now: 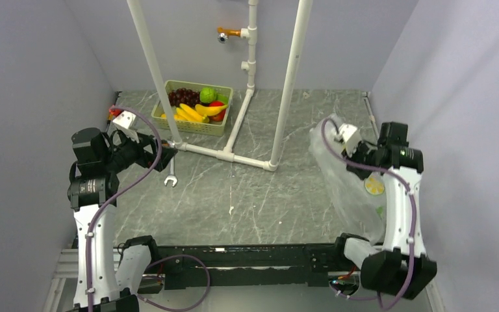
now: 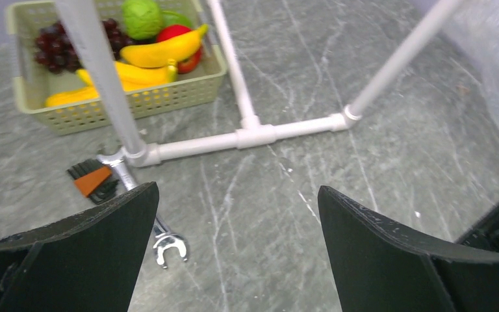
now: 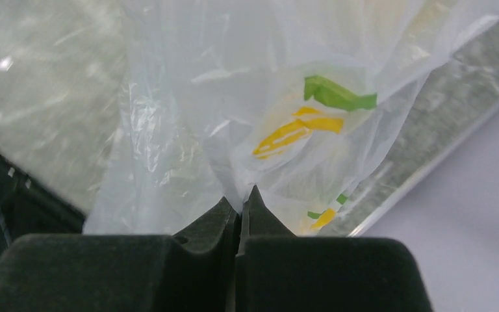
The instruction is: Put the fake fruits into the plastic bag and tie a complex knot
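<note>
Plastic bag (image 1: 345, 179) hung along the right edge of the tabletop (image 1: 247, 201), a long sheet of printed clear film trailing from mid-edge toward the near right corner. The right claw (image 3: 239, 203) had its jaws pressed fully together on a fold of that film, so the bag was held but its mouth did not look spread. The left claw (image 2: 237, 192) stood wide apart with nothing in it, above the left half of the tabletop and facing the pipe frame's base.

A white pipe frame (image 1: 234, 155) rose from the middle of the tabletop, its base tubes lying between the left claw and the pale green basket (image 1: 191, 128) at the far edge. All the fake fruits (image 1: 198, 107) lay in that basket: yellow bananas (image 2: 162, 52), purple grapes (image 2: 49, 45), a green fruit (image 2: 141, 16) and a red one (image 2: 177, 32). None was in the bag.

So the job seemed to be at its opening step, readying the bag. Next, I judged, the left claw would need either to take the opposite rim of the bag or to fetch a fruit, clearing the frame's upright on the way.

Open tabletop lay between the two arms. A silver wrench (image 1: 171, 175) and a small set of hex keys (image 2: 92, 179) lay near the frame's left foot, close under the left claw's path.
</note>
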Tool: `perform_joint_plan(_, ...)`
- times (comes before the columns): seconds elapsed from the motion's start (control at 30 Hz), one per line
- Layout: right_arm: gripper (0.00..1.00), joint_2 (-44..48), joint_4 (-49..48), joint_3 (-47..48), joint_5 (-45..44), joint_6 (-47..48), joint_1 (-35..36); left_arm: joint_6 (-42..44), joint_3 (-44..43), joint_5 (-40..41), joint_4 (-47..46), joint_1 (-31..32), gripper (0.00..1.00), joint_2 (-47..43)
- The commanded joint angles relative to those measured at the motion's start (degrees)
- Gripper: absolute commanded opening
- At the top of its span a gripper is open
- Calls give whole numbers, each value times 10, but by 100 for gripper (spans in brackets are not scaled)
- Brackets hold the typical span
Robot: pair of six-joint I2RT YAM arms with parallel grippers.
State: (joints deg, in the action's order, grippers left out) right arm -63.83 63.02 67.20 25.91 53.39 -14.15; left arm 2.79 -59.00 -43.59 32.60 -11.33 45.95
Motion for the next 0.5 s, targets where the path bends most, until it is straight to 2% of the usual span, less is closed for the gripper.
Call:
perform_joint_plan(0.0,0,75,153,-49,73,254,8,49,14,-117,23,-1,99,-13)
perform_joint_plan(0.07,0,115,172,-74,99,307,17,84,29,-164,37,-1,99,-26)
perform_joint_plan(0.17,0,157,152,-105,150,322,50,146,62,-215,61,-1,99,-47)
perform_joint_plan(0.23,0,172,96,-121,178,286,93,201,79,-246,91,-1,99,-59)
perform_joint_plan(0.37,0,163,-51,-136,192,148,247,253,109,-287,118,3,99,-78)
perform_joint_plan(0.47,0,115,-127,-125,213,86,341,385,108,-319,180,9,99,-88)
